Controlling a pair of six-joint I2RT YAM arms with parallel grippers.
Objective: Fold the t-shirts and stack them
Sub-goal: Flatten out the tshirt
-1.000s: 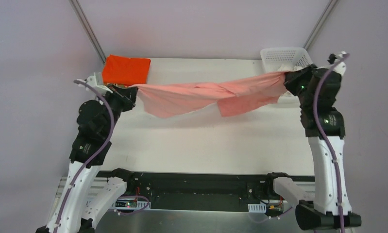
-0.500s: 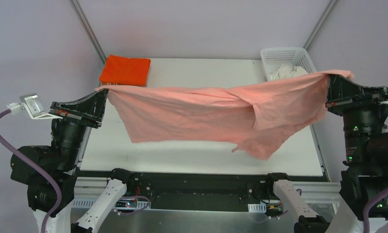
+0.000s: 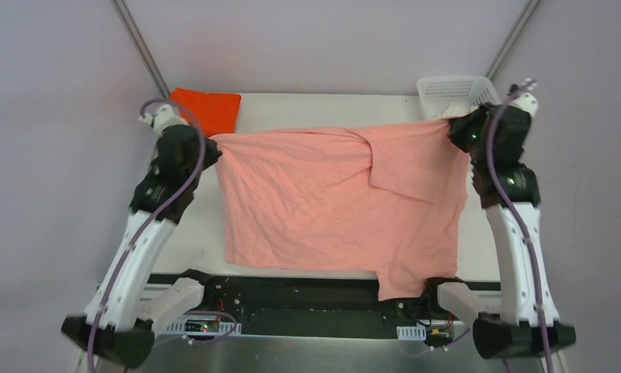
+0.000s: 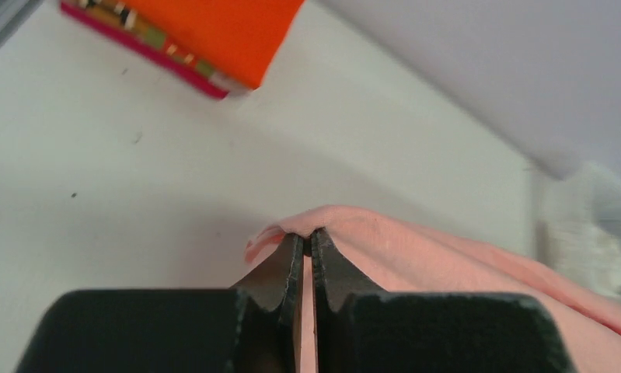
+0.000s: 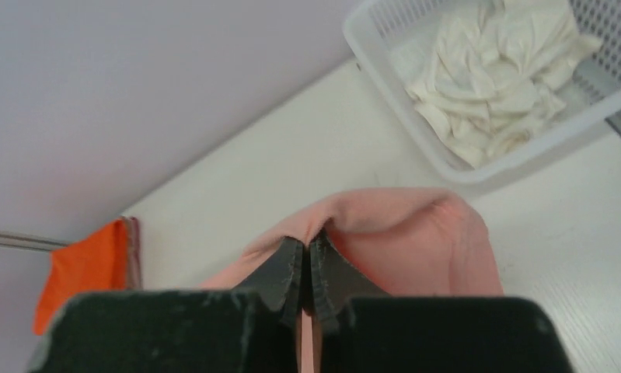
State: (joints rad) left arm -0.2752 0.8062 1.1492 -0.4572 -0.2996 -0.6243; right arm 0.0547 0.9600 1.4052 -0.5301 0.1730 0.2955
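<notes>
Where the table's near edge drops away, one lower corner of the salmon pink t-shirt (image 3: pixel 334 202) is hanging off over the arm bases. That's the worry: set it down like this and that flap drags or bunches. The shirt spreads across the table (image 3: pixel 315 109), though I can't tell whether it lies flat on it. One sleeve is folded in over the body on the right, a crease waiting to be pressed in.

At the far corners, the left gripper (image 4: pixel 307 237) is pinched tight on a ridge of pink cloth. The right gripper (image 5: pixel 307 247) is clamped the same way, with fabric bulging round its tips. Both bites look thin, so a sharp tug could slip one out.

Beyond them, far left, sits the folded orange t-shirt (image 3: pixel 206 109). The left wrist view shows a magenta t-shirt (image 4: pixel 148 48) edge beneath it, which the overhead misses. Far right is the basket (image 5: pixel 416 109), and the right wrist view best shows the cream-white t-shirt (image 5: pixel 493 70) crumpled inside.
</notes>
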